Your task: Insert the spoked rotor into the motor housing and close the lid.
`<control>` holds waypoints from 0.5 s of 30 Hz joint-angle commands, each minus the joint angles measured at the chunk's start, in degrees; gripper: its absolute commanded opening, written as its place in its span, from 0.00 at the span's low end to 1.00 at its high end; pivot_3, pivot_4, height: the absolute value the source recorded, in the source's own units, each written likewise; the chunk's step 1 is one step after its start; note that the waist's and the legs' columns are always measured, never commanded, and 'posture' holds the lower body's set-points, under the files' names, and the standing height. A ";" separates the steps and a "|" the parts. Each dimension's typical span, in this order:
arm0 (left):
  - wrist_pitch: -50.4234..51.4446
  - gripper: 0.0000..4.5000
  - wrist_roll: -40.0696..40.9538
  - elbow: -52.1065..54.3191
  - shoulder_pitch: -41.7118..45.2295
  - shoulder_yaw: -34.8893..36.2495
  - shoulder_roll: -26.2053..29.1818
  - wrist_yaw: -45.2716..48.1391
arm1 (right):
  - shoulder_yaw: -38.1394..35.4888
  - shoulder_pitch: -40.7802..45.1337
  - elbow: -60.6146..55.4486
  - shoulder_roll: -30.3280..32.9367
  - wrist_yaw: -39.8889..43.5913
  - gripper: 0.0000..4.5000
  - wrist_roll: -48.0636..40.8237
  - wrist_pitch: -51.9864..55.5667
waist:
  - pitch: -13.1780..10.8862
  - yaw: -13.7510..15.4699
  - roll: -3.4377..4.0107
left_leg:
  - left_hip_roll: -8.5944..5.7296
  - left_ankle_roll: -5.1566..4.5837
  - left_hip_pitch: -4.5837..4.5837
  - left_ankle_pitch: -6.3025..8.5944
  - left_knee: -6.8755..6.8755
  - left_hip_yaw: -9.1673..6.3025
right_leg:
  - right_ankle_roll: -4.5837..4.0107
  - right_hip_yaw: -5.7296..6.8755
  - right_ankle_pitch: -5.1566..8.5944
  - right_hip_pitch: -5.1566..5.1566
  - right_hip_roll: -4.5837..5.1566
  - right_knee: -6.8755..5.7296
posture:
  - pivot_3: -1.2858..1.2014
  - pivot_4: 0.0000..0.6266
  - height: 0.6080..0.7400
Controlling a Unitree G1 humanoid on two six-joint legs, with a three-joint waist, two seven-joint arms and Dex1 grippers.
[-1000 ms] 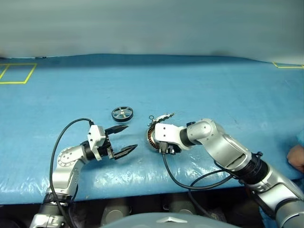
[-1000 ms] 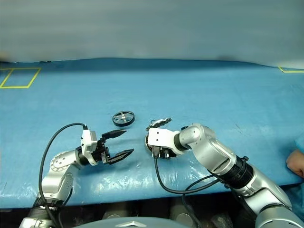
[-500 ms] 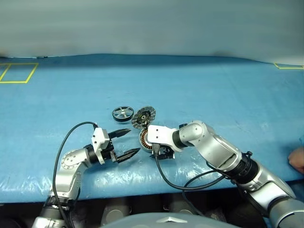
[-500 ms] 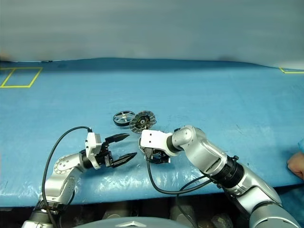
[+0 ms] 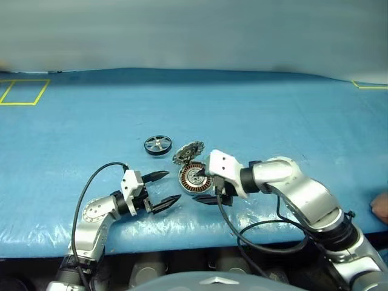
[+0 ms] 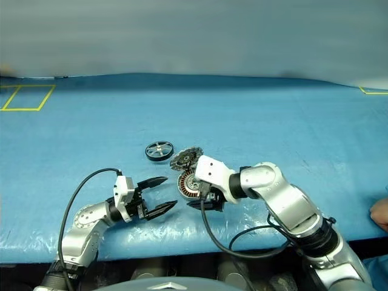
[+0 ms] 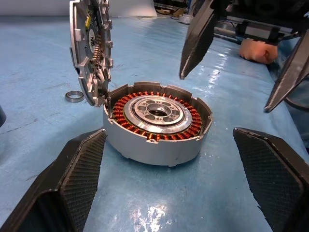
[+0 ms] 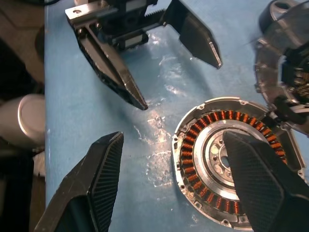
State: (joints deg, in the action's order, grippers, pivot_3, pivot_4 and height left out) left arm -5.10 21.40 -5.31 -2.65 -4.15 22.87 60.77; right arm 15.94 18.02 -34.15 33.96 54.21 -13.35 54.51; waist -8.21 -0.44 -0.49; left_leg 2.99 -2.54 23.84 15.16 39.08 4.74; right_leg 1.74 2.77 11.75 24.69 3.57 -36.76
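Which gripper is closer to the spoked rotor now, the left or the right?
Left. The left gripper sits just in front of the spoked rotor; the right gripper is over the motor housing, further aside.

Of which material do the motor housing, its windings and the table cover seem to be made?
Motor housing: likely cast metal, matte silver-grey surface.
Windings: probably copper wire, orange-red shiny coils.
Table cover: seemingly blue plastic sheet, glossy and wrinkled.

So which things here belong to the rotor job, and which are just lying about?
Job:
spoked rotor, on the table
motor housing, windings exposed
lid, hinged up
left gripper and right gripper, both open

Lying about:
small metal ring
person's hand
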 commanded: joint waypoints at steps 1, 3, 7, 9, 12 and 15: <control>-4.50 1.00 0.41 -4.12 0.57 2.26 0.22 1.75 | -11.84 -5.72 1.17 -3.40 -5.52 0.77 -3.33 -4.65 | -0.02 -0.08 -0.02 | 0.00 0.00 0.01 0.00 -0.01 0.02 | 0.00 -0.02 0.00 0.01 0.00 0.00 | 0.52 0.24 1.00; -6.49 1.00 0.28 -6.40 0.83 2.99 0.04 2.16 | -16.65 -10.02 2.59 -6.59 -9.35 0.77 -4.04 -7.86 | -0.01 -0.07 -0.02 | 0.01 0.00 0.02 0.00 0.00 0.04 | 0.01 -0.04 0.00 0.02 -0.02 -0.02 | 0.52 0.24 1.00; -9.51 1.00 -0.34 -6.81 0.29 3.61 -1.05 0.41 | -18.49 -16.77 4.54 -10.39 -14.17 0.77 -2.96 -14.43 | -0.04 -0.09 0.02 | 0.02 0.00 0.00 0.00 -0.02 0.06 | 0.01 -0.05 0.01 0.01 -0.04 -0.03 | 0.52 0.24 1.00; -10.01 1.00 -0.87 -5.54 -0.57 2.97 -1.84 -0.67 | -18.15 -19.44 5.29 -12.00 -15.42 0.77 -3.37 -17.23 | -0.04 -0.20 0.02 | 0.02 0.00 -0.01 0.00 -0.02 0.09 | 0.02 -0.11 0.00 0.02 -0.03 -0.04 | 0.52 0.24 1.00; -10.02 1.00 -1.59 -3.89 -1.22 1.92 -3.27 -2.08 | -17.38 -23.16 6.51 -16.96 -19.51 0.77 -2.62 -24.08 | -0.03 -0.16 0.01 | 0.02 -0.01 -0.04 0.01 -0.02 0.09 | 0.03 -0.12 0.01 0.00 -0.04 -0.04 | 0.52 0.24 1.00; -9.47 1.00 -2.38 -3.33 -0.76 1.25 -3.98 -3.36 | -15.27 -24.04 9.25 -20.56 -23.47 0.77 0.08 -29.69 | -0.05 -0.19 0.04 | 0.04 0.00 -0.05 0.00 -0.01 0.08 | 0.05 -0.11 0.02 0.00 -0.06 -0.05 | 0.52 0.24 1.00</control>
State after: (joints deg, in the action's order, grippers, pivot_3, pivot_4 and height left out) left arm -14.20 19.27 -10.92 -3.80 -2.59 19.15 58.25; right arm -0.09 -6.07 -24.91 13.98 32.83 -14.69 28.90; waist -8.25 -0.63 -0.45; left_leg 3.04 -2.55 23.79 15.16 39.08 4.85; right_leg 1.82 2.64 11.75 24.70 3.51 -36.82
